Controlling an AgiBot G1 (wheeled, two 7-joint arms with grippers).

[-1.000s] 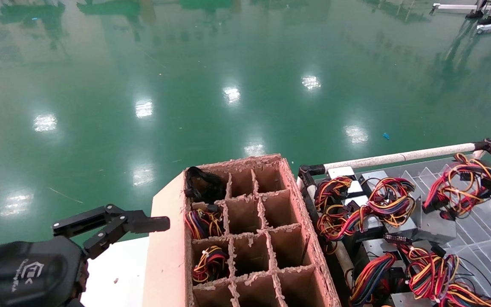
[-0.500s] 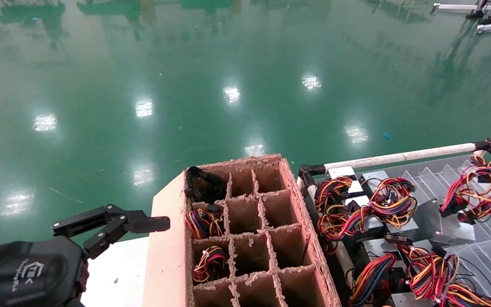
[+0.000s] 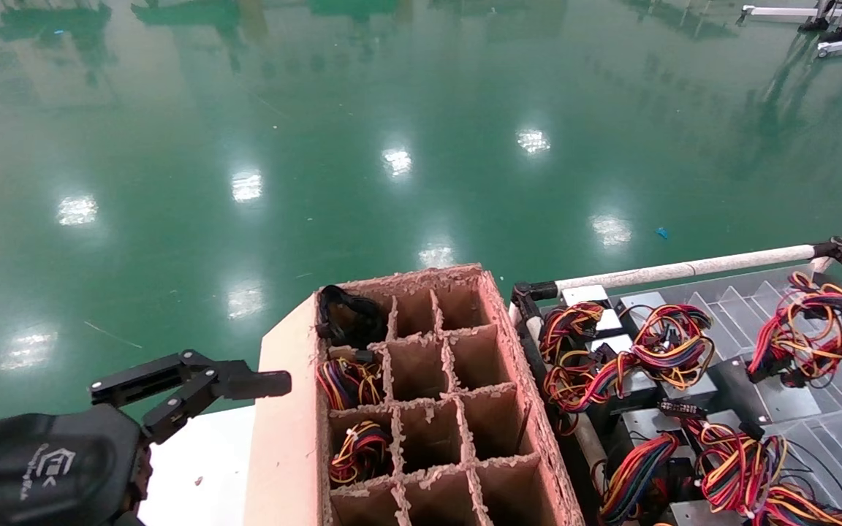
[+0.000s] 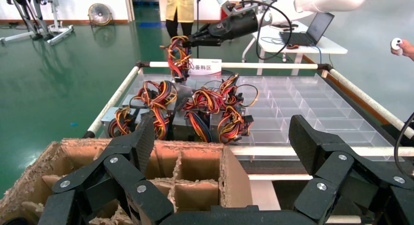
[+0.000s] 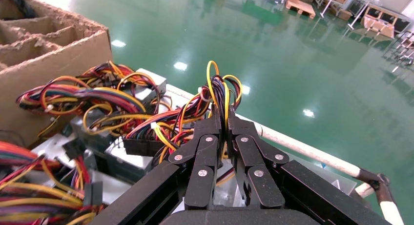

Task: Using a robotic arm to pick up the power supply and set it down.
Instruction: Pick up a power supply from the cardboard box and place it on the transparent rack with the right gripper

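My right gripper (image 5: 222, 118) is shut on the looped red, yellow and black wires (image 5: 218, 91) of one power supply. In the head view that bundle (image 3: 812, 329) hangs at the far right over the tray, and its grey box (image 3: 783, 400) dangles just below. The left wrist view shows the same gripper (image 4: 207, 39) far off, holding the wires (image 4: 176, 54) above the other units. My left gripper (image 3: 194, 387) is parked at the lower left beside the cardboard box, open and empty, with its pads (image 4: 146, 137) wide apart.
A cardboard box (image 3: 498, 343) with divider cells stands in the middle; its left column holds wire bundles (image 3: 359, 449). To its right several more power supplies (image 3: 633, 358) lie heaped in a clear compartment tray (image 4: 302, 103) framed by a white pipe rail (image 3: 684, 269). Green floor lies beyond.
My right gripper still holds the wire bundle and its hanging grey box in about the same place. The left arm has not moved.
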